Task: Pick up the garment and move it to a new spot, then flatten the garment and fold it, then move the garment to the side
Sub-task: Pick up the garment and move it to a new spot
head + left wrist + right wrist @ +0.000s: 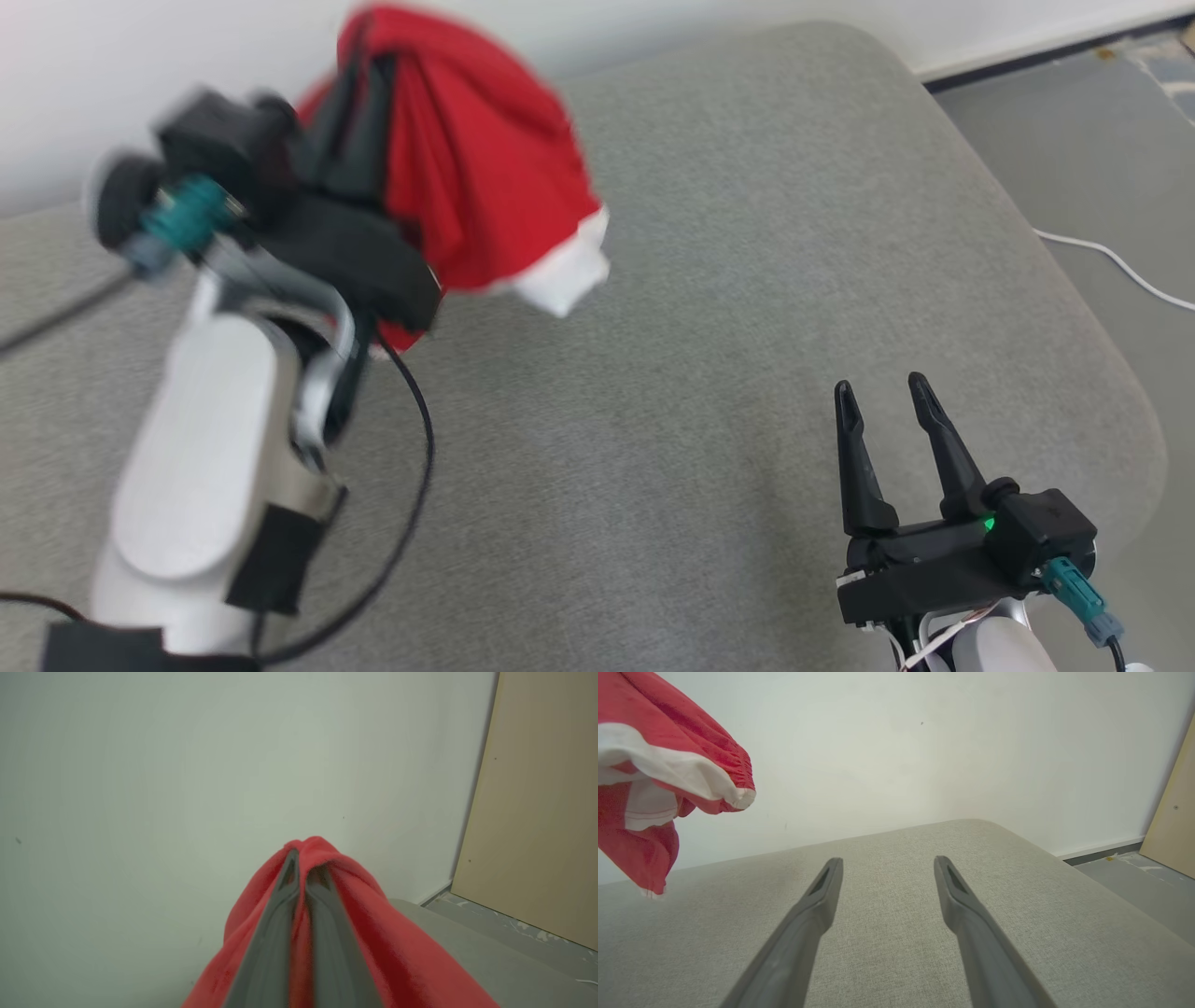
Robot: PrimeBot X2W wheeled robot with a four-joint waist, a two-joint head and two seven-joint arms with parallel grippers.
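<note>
The garment [476,159] is red with a white band at one edge. It hangs bunched in the air above the grey cushion [709,373], high at the back left, and its motion blurs it. My left gripper [369,65] is shut on its top fold; in the left wrist view the two fingers press together with the red garment [397,952] draped around them. In the right wrist view the garment [649,765] dangles at the upper left, clear of the cushion [896,933]. My right gripper [882,387] stands open near the front right, with nothing between its fingers.
A pale wall [140,56] runs behind the cushion. To the right lies grey floor [1074,159] with a white cable [1120,266]. A tan panel [537,812] leans by the wall. A black cable [411,485] loops beside my left forearm.
</note>
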